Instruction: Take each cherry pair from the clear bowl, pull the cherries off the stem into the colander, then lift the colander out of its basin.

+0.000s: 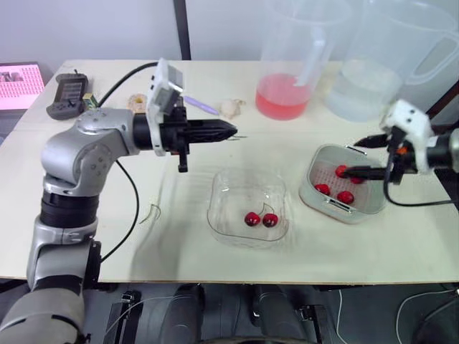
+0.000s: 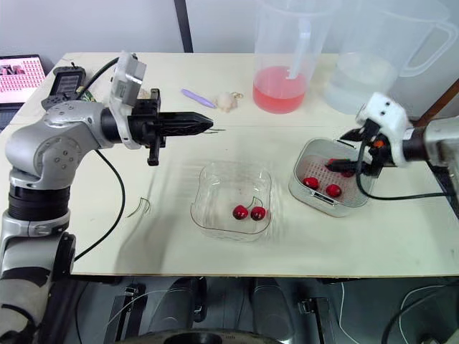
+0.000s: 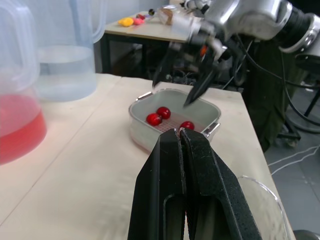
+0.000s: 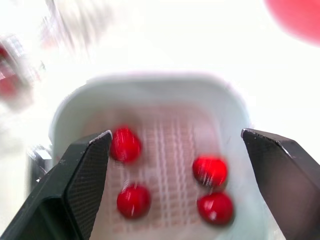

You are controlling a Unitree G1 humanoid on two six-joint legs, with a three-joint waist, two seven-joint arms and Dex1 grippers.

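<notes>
Pale wooden table [image 1: 215,247], and at the back stand two clear jugs: a pink-liquid jug [image 1: 285,79] and a water jug [image 1: 373,64]. At centre, the clear bowl [image 1: 224,188] holds one cherry pair [image 1: 261,218]. On the right sits the colander [image 4: 170,132], where the right wrist view counts four loose cherries [image 4: 125,145]; in the head view a finger crosses them. The right gripper [image 1: 361,158] hangs above, spread wide and empty. The left gripper [image 1: 231,131] is pinched shut beyond the bowl, a thin stem [image 2: 217,130] poking from its tips.

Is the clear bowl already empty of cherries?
No, one cherry pair, joined by its stem, lies inside the clear bowl.
</notes>
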